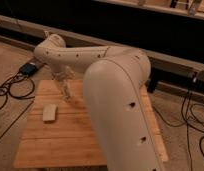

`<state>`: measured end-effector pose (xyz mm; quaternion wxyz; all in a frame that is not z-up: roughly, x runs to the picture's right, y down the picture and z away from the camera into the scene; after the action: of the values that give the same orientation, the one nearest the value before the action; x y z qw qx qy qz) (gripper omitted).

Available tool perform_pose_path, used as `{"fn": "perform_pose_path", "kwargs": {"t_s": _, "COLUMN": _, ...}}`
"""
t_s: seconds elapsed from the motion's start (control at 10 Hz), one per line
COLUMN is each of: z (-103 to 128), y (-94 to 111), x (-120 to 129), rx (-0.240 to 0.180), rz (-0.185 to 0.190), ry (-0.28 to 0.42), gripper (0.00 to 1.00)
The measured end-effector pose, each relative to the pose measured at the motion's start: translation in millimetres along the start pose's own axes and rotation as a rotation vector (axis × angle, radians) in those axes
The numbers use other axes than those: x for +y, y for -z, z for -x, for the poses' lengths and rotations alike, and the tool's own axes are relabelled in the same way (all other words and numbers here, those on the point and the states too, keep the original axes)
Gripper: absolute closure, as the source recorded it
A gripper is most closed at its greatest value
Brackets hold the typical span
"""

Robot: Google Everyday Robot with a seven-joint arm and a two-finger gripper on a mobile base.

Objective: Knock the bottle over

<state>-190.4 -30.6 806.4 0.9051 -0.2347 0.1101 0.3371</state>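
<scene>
Camera view shows the gripper point(65, 86) well above the wooden table point(70, 135), near a pale block point(49, 112), its grip unclear.

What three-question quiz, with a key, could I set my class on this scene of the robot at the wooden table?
1. True or false: the gripper hangs over the wooden table, near its far edge on the picture's left.
2. Multiple choice: the pale block lies A) on a shelf, B) on the table, nearer the camera than the gripper, C) inside a bowl.
3. Fill in: on the floor at the picture's left lie dark looping ____.
Key: 1 true; 2 B; 3 cables.
</scene>
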Motion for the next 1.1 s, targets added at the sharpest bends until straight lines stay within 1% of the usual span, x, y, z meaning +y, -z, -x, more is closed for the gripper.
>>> {"fn": "perform_pose_path", "kwargs": {"t_s": 0.1, "z": 12, "y": -3, "x": -4, "rx": -0.009, "rz": -0.013, "ry": 0.022, "gripper": 0.35}}
{"fn": "perform_pose_path", "kwargs": {"t_s": 0.2, "z": 20, "y": -6, "x": -5, "rx": -0.013, "rz": -0.018, "ry": 0.045, "gripper": 0.35}}
{"fn": "perform_pose_path", "kwargs": {"t_s": 0.4, "z": 31, "y": -12, "x": -6, "rx": -0.017, "rz": -0.03, "ry": 0.095, "gripper": 0.35}}
{"fn": "perform_pose_path", "kwargs": {"t_s": 0.7, "z": 47, "y": -16, "x": -9, "rx": -0.023, "rz": -0.05, "ry": 0.163, "gripper": 0.35}}
{"fn": "perform_pose_path", "kwargs": {"t_s": 0.9, "z": 57, "y": -16, "x": -5, "rx": -0.031, "rz": -0.057, "ry": 0.209, "gripper": 0.35}}
{"fn": "perform_pose_path", "kwargs": {"t_s": 1.1, "z": 65, "y": -17, "x": 4, "rx": -0.034, "rz": -0.056, "ry": 0.256, "gripper": 0.35}}
